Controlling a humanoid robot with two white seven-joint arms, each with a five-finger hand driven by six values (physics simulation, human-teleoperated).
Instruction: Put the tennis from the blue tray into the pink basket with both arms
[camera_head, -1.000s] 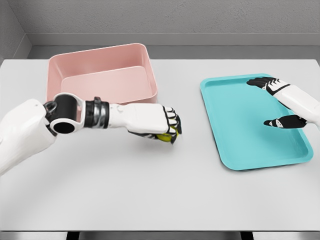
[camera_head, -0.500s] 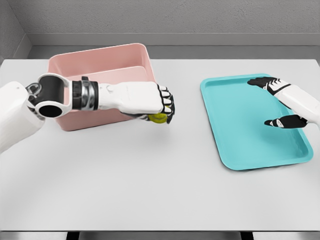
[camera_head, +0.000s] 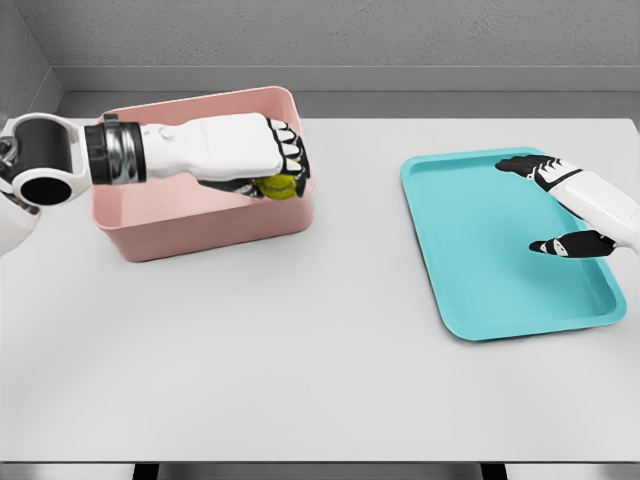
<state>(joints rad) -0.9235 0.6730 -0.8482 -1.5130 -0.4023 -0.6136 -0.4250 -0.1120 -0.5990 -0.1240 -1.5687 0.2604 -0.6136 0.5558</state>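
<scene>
A: Where is the ball held?
B: It is gripped beneath the left hand, above the right end of the basket; release is judged straight down.
A: And farther right?
B: The right hand is spread, empty, over the tray.
</scene>
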